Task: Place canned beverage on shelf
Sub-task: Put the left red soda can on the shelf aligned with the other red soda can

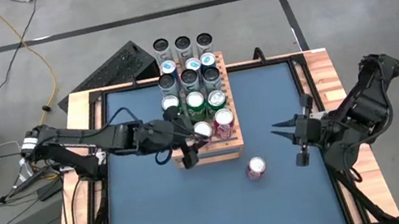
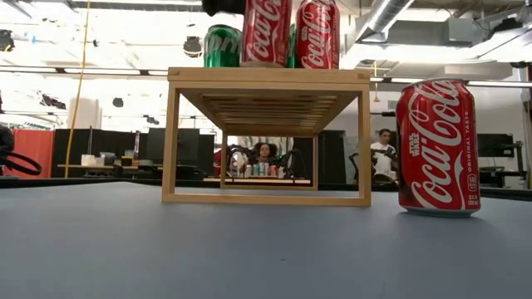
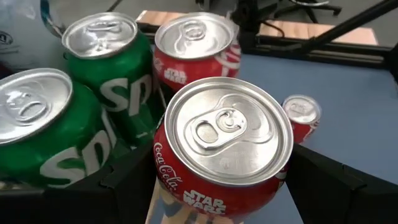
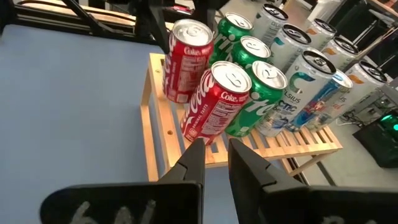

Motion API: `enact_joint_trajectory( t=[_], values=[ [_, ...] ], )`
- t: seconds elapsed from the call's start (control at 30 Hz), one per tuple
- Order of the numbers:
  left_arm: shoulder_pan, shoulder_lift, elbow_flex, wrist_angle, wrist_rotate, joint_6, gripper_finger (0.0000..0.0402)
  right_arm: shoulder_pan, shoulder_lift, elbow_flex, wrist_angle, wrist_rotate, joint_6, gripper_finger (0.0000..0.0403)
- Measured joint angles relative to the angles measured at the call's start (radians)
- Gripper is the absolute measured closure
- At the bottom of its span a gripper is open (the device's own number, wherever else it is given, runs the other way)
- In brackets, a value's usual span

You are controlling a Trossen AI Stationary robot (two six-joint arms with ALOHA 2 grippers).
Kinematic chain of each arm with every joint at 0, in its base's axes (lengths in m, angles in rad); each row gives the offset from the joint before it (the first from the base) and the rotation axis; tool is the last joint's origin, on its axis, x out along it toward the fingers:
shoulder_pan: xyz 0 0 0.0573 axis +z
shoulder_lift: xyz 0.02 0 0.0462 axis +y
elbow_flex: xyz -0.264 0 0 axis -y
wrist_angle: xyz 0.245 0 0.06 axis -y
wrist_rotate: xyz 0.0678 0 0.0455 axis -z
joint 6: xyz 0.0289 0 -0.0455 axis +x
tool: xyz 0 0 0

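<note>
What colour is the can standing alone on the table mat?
Red can, clearest in the low view.

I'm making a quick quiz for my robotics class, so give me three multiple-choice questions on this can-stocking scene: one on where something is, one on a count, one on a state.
1. Where is the loose Coca-Cola can?
A. On the shelf's back row
B. On the blue table, off the shelf's front edge
C. In the right gripper

2. How many Coca-Cola cans stand on the shelf?
A. Two
B. Four
C. None

3. What is the left gripper doing?
A. Hanging open over bare table
B. Holding a Sprite can
C. Closed around an upright Coca-Cola can at the shelf's front corner

Answers:
1. B: the loose Coca-Cola can stands on the table, apart from the shelf, while the right gripper waits empty.
2. A: the held Coca-Cola can and its red neighbour.
3. C: the left gripper has fingers on both sides of that can.
</note>
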Motion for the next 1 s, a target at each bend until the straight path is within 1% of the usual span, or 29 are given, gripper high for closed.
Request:
enact_joint_trajectory(
  t=[0.13,0.33,0.47,0.53,0.67,0.73,0.8,0.87,1.0],
  values=[
    [0.012,-0.005,-0.001,0.015,0.002,0.03,0.0114,0.0,0.0,0.0,0.001,-0.002,0.0,0.034],
    [0.02,-0.009,-0.001,0.015,0.051,0.034,0.0114,0.0,0.0,0.0,0.002,-0.003,0.003,0.034],
    [0.018,-0.065,-0.002,-0.031,0.044,0.023,0.0114,0.0,0.0,0.0,0.002,-0.003,0.004,0.034],
    [0.017,-0.109,-0.028,-0.028,0.031,0.008,0.0114,0.001,0.0,0.0,0.002,-0.003,0.004,0.034],
    [0.017,-0.216,-0.16,0.074,0.022,-0.047,0.0114,0.003,0.0,0.0,0.002,-0.003,0.004,0.034],
    [0.017,-0.256,-0.238,0.192,0.021,-0.07,0.0114,0.003,0.0,0.0,0.002,-0.003,0.001,0.034],
    [0.017,-0.271,-0.295,0.318,0.024,-0.074,0.0114,0.003,0.0,0.0,0.001,-0.003,0.0,0.034],
    [0.017,-0.273,-0.317,0.369,0.023,-0.074,0.0114,0.003,0.0,0.0,-0.002,-0.003,0.0,0.034],
    [0.017,-0.257,-0.32,0.367,0.023,-0.074,0.0114,0.002,0.0,0.0,-0.006,-0.003,-0.001,0.034]
  ],
)
